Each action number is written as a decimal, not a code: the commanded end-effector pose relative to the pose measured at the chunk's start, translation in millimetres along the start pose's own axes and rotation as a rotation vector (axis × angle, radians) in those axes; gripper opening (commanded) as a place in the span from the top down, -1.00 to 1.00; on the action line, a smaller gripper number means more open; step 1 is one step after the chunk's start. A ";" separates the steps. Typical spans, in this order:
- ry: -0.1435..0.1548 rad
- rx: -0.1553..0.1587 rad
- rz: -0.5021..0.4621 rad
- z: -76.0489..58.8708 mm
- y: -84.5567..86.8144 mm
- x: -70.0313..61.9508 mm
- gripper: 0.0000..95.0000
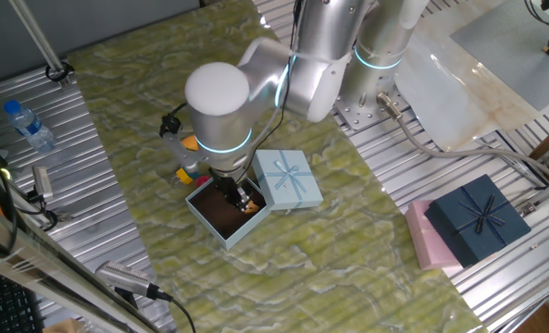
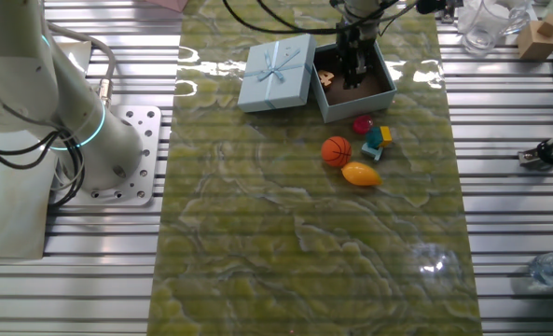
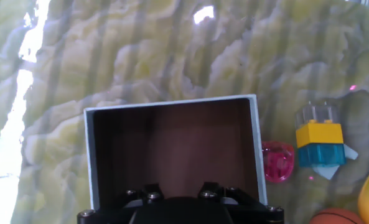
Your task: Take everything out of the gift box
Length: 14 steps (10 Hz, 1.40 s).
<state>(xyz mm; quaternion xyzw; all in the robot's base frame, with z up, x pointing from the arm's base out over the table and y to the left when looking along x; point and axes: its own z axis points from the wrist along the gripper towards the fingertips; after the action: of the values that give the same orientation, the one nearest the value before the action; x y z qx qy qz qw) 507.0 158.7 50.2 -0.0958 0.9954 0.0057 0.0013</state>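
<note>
Dark metal of the tool (image 2: 355, 67) reaches down into the gift box (image 2: 380, 91), upper middle of the other fixed view; we cannot tell its jaw gap or any hold. Inside lies a small orange piece (image 2: 326, 78). Beside the pale-blue lid (image 2: 276, 71), basketball (image 2: 337, 151) and mango (image 2: 361, 174) rest on the surface (image 2: 304, 233).

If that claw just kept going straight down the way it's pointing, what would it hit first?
Most likely the dark brown floor of the gift box, since the claw is already down inside it. A small orange piece lies in the box beside it, seemingly off that line, though depth is hard to judge.
</note>
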 end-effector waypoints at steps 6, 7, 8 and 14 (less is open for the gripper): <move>-0.039 0.020 -0.021 -1.3 -0.1 0.8 0.20; -0.042 0.023 -0.019 -1.3 -0.1 0.8 0.20; -0.046 0.022 -0.008 -1.3 -0.1 0.8 0.20; -0.023 -0.072 -0.008 0.6 5.7 3.4 0.20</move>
<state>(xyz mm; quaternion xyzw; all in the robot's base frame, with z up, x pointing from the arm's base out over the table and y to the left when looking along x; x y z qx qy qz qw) 502.0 163.6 48.7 -0.1019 0.9941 0.0367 0.0060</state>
